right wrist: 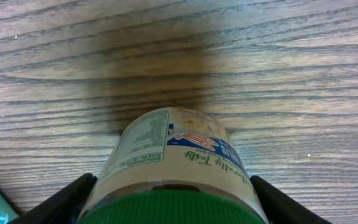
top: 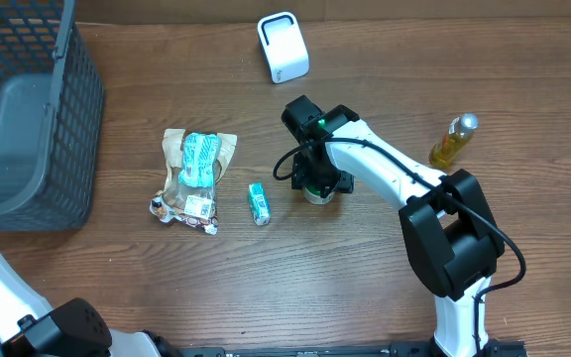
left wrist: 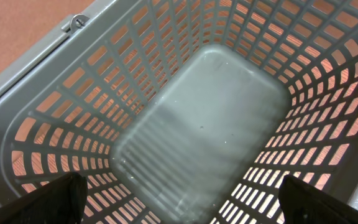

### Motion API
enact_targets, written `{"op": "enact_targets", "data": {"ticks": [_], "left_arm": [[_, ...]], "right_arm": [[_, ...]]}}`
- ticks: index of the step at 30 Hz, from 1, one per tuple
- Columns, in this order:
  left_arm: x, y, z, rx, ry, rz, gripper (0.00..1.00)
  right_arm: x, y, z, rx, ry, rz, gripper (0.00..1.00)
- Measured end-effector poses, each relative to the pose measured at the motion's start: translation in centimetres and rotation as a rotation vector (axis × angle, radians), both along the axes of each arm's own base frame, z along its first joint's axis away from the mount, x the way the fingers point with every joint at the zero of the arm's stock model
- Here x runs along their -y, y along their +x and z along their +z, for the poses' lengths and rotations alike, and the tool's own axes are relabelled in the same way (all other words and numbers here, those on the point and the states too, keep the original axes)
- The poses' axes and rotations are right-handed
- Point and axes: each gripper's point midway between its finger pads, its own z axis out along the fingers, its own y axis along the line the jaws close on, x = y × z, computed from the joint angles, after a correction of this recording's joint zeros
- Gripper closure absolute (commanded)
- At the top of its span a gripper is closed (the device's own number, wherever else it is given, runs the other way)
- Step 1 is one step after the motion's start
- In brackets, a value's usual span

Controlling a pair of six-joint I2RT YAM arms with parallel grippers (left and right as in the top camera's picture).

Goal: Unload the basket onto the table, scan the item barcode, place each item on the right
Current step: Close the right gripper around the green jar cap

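Observation:
A jar (right wrist: 178, 163) with a green lid and a white printed label stands under my right gripper (right wrist: 173, 202). Its black fingers (right wrist: 64, 202) are on either side of it, but the gripper is not yet shut on the jar. From overhead, the jar (top: 317, 191) shows at the table's middle, mostly hidden by the right gripper (top: 317, 181). The white scanner (top: 283, 47) stands at the back, apart from the jar. No barcode shows on the label. My left gripper (left wrist: 182, 202) hangs open over the grey basket (left wrist: 55, 99), holding nothing.
A brown and teal snack bag (top: 196, 174) and a small green tube (top: 258, 202) lie left of the jar. A yellow bottle (top: 453, 140) lies at the right. The grey mesh basket (top: 62, 119) fills the left side of the table.

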Motion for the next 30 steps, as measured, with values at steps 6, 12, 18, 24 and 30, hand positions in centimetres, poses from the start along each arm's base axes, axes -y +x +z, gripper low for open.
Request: {"op": "enact_targets", "data": {"ticks": [6,12,18,24,30], "left_arm": [[0.00,0.00,0.00,0.000,0.000,0.000,0.01],[0.00,0.00,0.00,0.000,0.000,0.000,0.00],[0.00,0.00,0.00,0.000,0.000,0.000,0.00],[0.01,0.00,0.00,0.000,0.000,0.000,0.01],[0.00,0.00,0.00,0.000,0.000,0.000,0.00]], "right_arm": [[0.03,0.01,-0.02,0.000,-0.001,0.000,0.28],[0.05,-0.04,-0.18,0.000,-0.001,0.000,0.27],[0.22,-0.27,-0.58,-0.005,-0.005,0.000,0.28],[0.27,-0.28,-0.60,-0.005,-0.008,-0.004,0.42],[0.39,-0.44,-0.59,-0.011,-0.012,-0.004,0.47]]}}
